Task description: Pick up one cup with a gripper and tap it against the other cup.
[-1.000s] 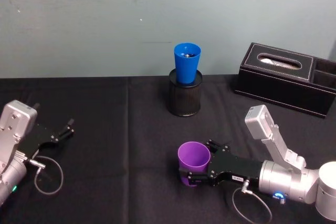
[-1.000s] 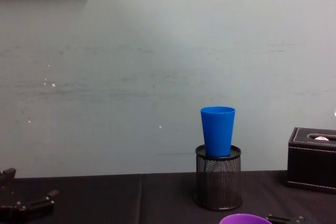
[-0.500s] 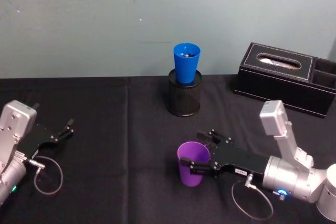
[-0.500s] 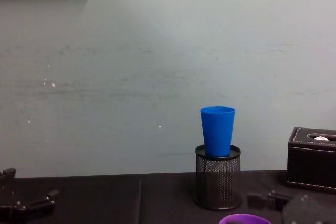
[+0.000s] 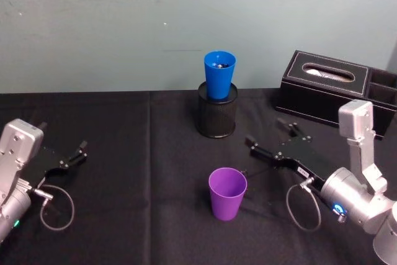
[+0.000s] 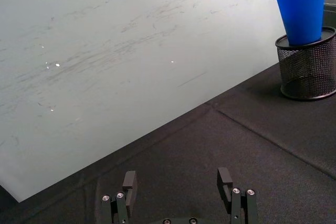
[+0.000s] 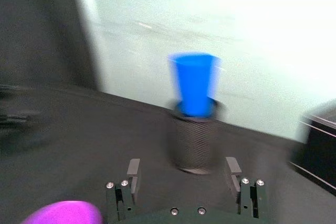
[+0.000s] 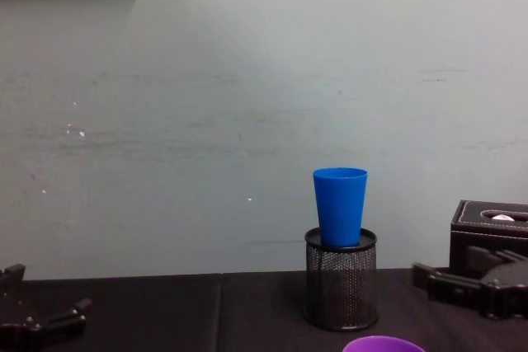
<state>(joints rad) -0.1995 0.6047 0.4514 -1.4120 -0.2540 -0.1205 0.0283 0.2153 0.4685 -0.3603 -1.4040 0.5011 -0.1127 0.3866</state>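
Observation:
The purple cup (image 5: 227,193) stands upright on the black table, free of both grippers; its rim also shows in the chest view (image 8: 384,344) and the right wrist view (image 7: 63,213). The blue cup (image 5: 219,74) (image 8: 339,206) (image 7: 194,82) (image 6: 303,9) sits upright on the closed top of a black mesh holder (image 5: 217,116) at the back centre. My right gripper (image 5: 267,133) (image 7: 183,171) (image 8: 450,274) hovers open and empty, right of and beyond the purple cup, facing the blue cup. My left gripper (image 5: 71,155) (image 6: 177,182) rests open at the far left.
A black tissue box (image 5: 338,91) (image 8: 487,245) stands at the back right, close behind the right arm. A cable loops on the cloth by each arm. The pale wall runs right behind the mesh holder (image 8: 340,282).
My right gripper has pulled away from the purple cup, to the right and farther back. The cup stays standing on the table. The left arm has not moved.

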